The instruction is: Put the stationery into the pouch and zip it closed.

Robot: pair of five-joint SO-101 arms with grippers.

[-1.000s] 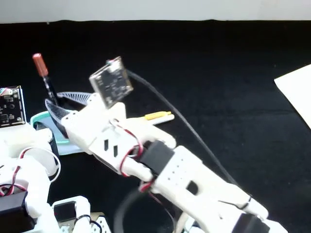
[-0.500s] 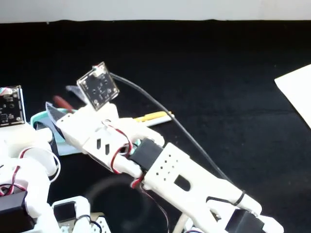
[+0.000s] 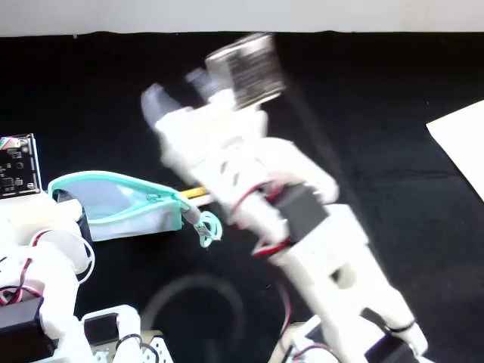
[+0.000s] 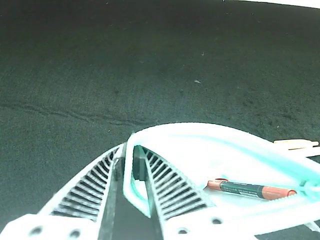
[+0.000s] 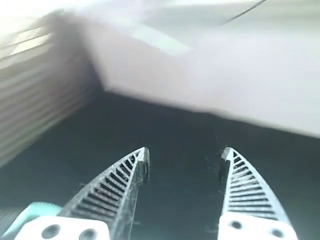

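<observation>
A teal pouch (image 3: 113, 203) lies open on the black table at the left, with its zipper pull ring (image 3: 206, 227) at its right end. In the left wrist view my left gripper (image 4: 134, 169) is shut on the pouch rim (image 4: 200, 129), holding the mouth open. A red pen (image 4: 250, 189) lies inside the pouch. A yellow pen (image 3: 195, 193) lies on the table just beyond the pouch, half hidden by the right arm; its cream tip (image 4: 295, 144) shows past the rim. My right gripper (image 5: 184, 155) is open and empty, raised above the table (image 3: 153, 102) behind the pouch.
A white sheet (image 3: 463, 140) lies at the table's right edge. The table's back edge meets a pale wall (image 3: 242, 15). The left arm's base (image 3: 45, 302) stands at the front left corner.
The right gripper carried the red pen down into the pouch, let it go, then swung up and to the right with its fingers open. The pouch mouth now shows uncovered.
</observation>
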